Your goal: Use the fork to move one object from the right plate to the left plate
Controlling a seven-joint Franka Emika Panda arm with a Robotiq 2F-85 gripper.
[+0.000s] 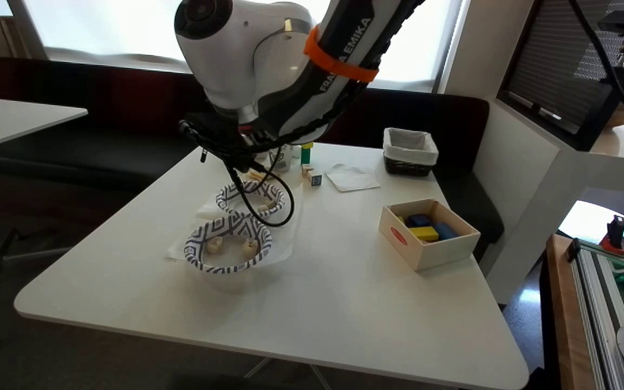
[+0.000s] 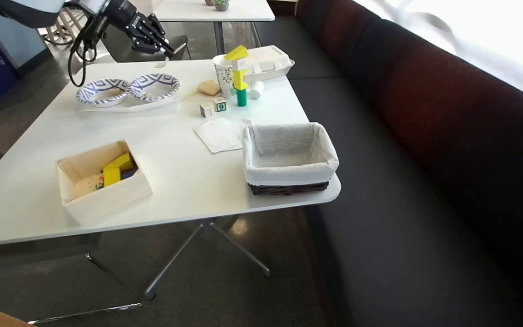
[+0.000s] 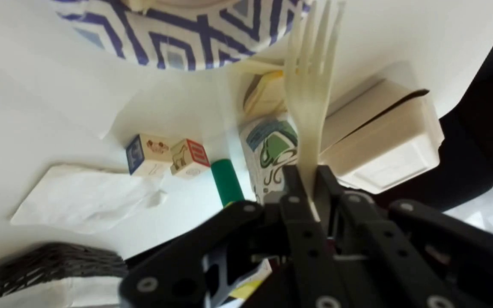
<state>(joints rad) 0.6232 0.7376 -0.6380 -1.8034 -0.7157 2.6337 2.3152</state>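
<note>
My gripper (image 3: 310, 182) is shut on the pale plastic fork (image 3: 308, 94), whose tines point away from the fingers. In an exterior view the gripper (image 2: 169, 49) is above the table's far edge, beyond the plates; the arm hides it in the opposite camera's picture. Two patterned plates stand side by side: a near plate (image 1: 195, 259) with two beige pieces (image 1: 250, 248) and a far plate (image 1: 225, 190) with small pale pieces (image 1: 267, 206). Part of one plate's rim (image 3: 195, 36) shows at the top of the wrist view, left of the tines, with a cut-off pale piece (image 3: 137, 4).
A paper cup (image 2: 224, 75), a stacked-block tower (image 2: 241, 96) and a white carton (image 2: 268, 61) stand near the plates. Letter blocks (image 2: 220, 104), a napkin (image 1: 352, 177), a lined basket (image 1: 409, 162) and a wooden box of blocks (image 1: 426, 254) are also on the table.
</note>
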